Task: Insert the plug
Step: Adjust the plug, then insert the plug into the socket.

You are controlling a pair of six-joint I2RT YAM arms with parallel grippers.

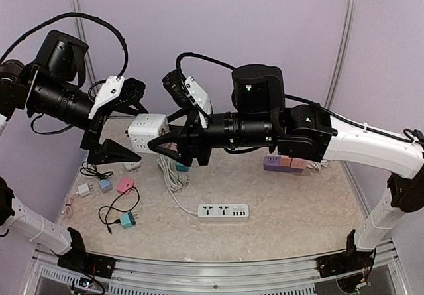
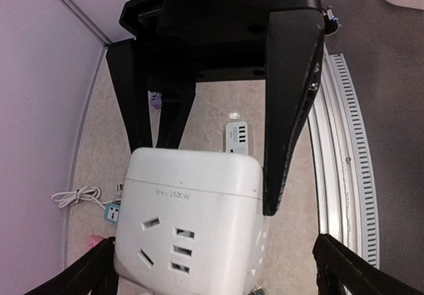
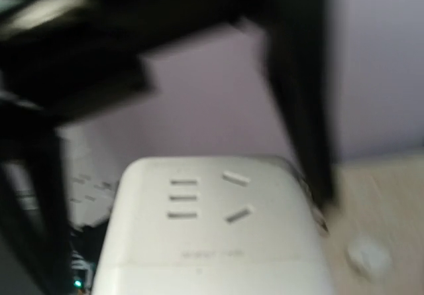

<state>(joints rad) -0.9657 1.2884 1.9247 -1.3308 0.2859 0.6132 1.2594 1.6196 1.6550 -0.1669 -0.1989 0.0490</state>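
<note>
A white cube socket block (image 1: 147, 130) hangs in the air above the back left of the table. My right gripper (image 1: 161, 132) is shut on it, its black fingers (image 2: 291, 109) pressed against two opposite sides. In the blurred right wrist view the cube (image 3: 205, 229) fills the space between the right gripper (image 3: 179, 195) fingers. My left gripper (image 1: 129, 119) stands open around the cube (image 2: 189, 222), its fingertips (image 2: 358, 268) wide apart and clear of it. The cube's visible faces show socket slots and small lettering. The plug itself I cannot pick out.
A white power strip (image 1: 223, 211) lies at the table's middle, its coiled white cable (image 1: 171, 176) running back under the arms. Pink (image 1: 124, 185), teal (image 1: 127, 220) and white (image 1: 84, 189) adapters lie at the left. Purple and pink blocks (image 1: 285, 163) sit at the right.
</note>
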